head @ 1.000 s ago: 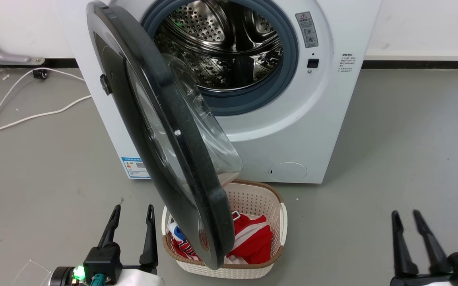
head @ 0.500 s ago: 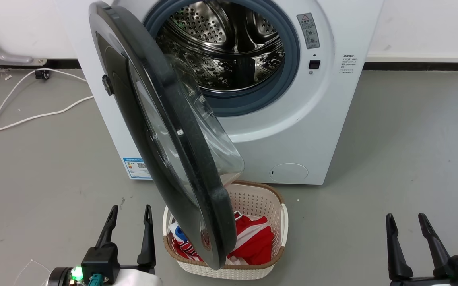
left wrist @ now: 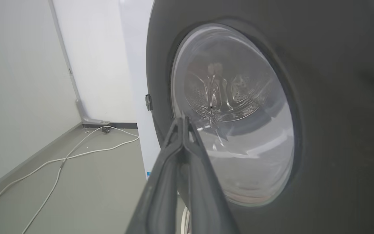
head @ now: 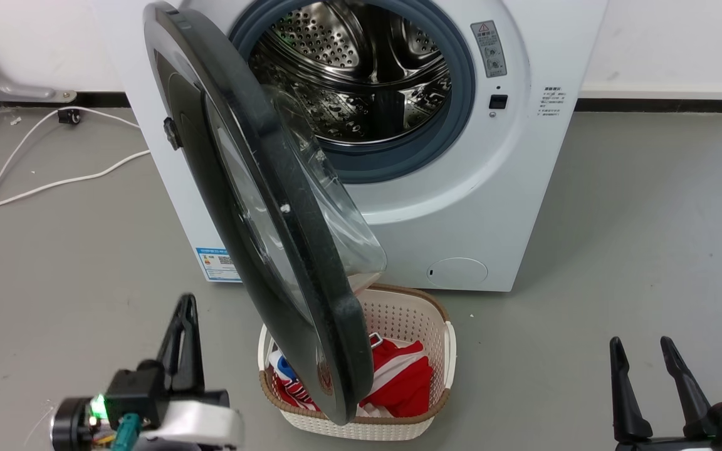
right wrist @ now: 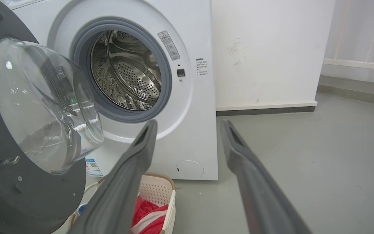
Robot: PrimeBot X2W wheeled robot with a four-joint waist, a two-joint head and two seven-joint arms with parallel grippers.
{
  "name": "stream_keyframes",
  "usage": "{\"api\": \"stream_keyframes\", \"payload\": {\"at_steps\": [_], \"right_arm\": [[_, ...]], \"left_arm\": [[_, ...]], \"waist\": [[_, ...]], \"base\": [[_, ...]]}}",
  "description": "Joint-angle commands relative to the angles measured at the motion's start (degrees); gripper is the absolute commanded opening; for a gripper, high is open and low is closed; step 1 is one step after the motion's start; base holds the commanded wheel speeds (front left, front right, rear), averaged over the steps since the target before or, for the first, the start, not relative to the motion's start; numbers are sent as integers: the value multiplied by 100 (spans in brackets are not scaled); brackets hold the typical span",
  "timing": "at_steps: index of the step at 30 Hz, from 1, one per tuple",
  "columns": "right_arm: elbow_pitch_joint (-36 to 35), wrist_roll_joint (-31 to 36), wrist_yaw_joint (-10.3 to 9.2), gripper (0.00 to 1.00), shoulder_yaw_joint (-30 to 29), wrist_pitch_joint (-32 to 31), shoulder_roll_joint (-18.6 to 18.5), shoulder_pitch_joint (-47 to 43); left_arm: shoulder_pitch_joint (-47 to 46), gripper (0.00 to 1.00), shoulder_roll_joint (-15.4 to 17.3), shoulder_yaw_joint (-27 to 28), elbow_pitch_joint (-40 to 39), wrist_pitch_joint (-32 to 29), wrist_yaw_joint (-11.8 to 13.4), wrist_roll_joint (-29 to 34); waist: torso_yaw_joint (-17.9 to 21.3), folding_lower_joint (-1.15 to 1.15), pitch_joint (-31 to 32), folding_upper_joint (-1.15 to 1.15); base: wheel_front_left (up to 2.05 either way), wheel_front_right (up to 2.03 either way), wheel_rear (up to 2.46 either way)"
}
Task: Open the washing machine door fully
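The glossy black, round washing machine door (head: 303,257), with its bulging clear glass bowl (head: 336,207), stands half-open at centre-left, hinged on the boxy white washing machine (head: 461,207) and beside its perforated steel drum (head: 348,62). At lower left, the left gripper (head: 186,304) has its slim dark fingers pressed together, holding nothing. At lower right, the right gripper (head: 641,344) is spread apart.

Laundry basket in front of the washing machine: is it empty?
No, red and white clothing lies inside the laundry basket.
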State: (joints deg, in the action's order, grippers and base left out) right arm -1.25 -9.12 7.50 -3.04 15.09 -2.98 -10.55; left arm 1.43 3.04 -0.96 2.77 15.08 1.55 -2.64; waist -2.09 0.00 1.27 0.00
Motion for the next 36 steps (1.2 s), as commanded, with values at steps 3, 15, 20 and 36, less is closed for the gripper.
{"api": "stream_keyframes", "payload": {"at_steps": [3, 15, 20, 36], "right_arm": [[-29, -32, -1, 100, -4, 10, 20, 13], [-11, -51, -1, 100, 29, 10, 19, 52], [-5, -39, -1, 100, 22, 10, 19, 77], [40, -19, -1, 100, 99, 10, 19, 122]], "left_arm": [[-239, 0, 61, 75, -313, 15, 9, 92], [-911, 0, 62, -362, -1696, 14, -109, 336], [-1102, 0, 29, -968, -1967, 14, -212, 351], [-1375, 0, -15, -3256, -1902, 14, -528, 282]], "waist": [[0, 0, -17, 0], [36, 0, -48, 0], [29, 0, -73, 0], [68, 0, -103, 0]], "base": [[0, 0, 0], [0, 0, 0], [0, 0, 0], [0, 0, 0]]}}
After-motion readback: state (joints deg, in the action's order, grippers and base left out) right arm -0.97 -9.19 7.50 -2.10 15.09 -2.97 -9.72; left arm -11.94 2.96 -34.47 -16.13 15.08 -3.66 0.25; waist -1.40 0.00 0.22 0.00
